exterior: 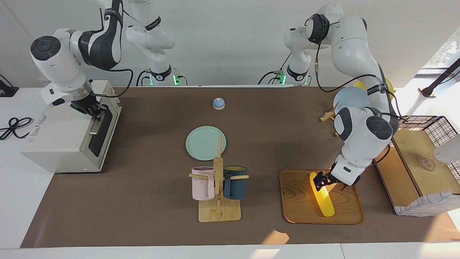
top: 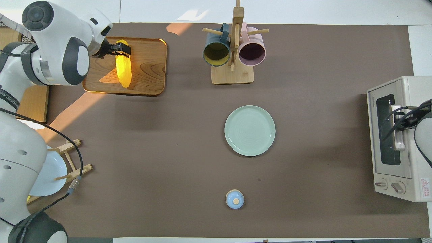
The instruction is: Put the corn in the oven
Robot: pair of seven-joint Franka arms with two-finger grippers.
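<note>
While both arms are extended over the table, the scene is set out as follows.

Corn: the corn (exterior: 322, 195) (top: 123, 69) is laid flat on the wooden tray (exterior: 298, 201) (top: 148, 67), lengthwise toward and away from the robots, at the left arm's end of the table.

Left gripper: the left gripper (exterior: 321, 180) (top: 120, 49) is being lowered toward the end of the corn that lies farther from the robots in the overhead view. Whether the cob is actually squeezed yet cannot be told.

Oven: the oven (exterior: 61, 140) (top: 405, 141) is stood at the right arm's end of the table, its dark glass door faced toward the middle of the table and kept closed.

Right gripper: the right gripper (exterior: 94, 111) (top: 403, 123) is held at the silver bar handle (exterior: 97, 126) (top: 398, 135) at the top of the door; whether it is clenched on the bar cannot be told.

Rest of the table: a pale green plate (exterior: 205, 142) (top: 250, 130) is set near the middle; a mug rack (exterior: 218, 187) (top: 233, 50) carrying a pink and a dark blue mug is placed farther from the robots than the plate; a small blue bell (exterior: 218, 103) (top: 235, 199) is seen nearer to the robots.
</note>
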